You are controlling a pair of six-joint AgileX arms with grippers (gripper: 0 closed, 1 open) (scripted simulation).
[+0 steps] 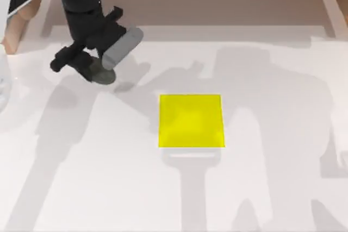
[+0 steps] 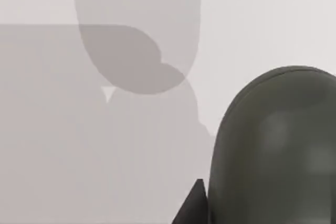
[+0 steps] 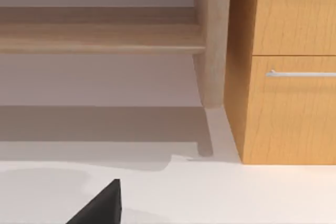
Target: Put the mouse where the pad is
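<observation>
**Black arm, white lettering**

Matte black and blocky along the left arm (image 1: 81, 9), built of stacked angular segments. White link near the top edge, with a black panel lettered "AGILE" in white capitals. Ends in a dark left gripper (image 1: 89, 66) with chunky black fingers. Pale grey top of the mouse held in the fingers.

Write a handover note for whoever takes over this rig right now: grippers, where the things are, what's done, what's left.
Left gripper: over the table's far left, holding the small dark grey rounded mouse up off the table.
Right arm: parked; its wrist view faces a wooden cabinet.
Flat bright yellow square pad: mid-table, bare, well to the right of the mouse.
Done: left gripper has the mouse.
Left: carry it to the pad, set it down.
</observation>
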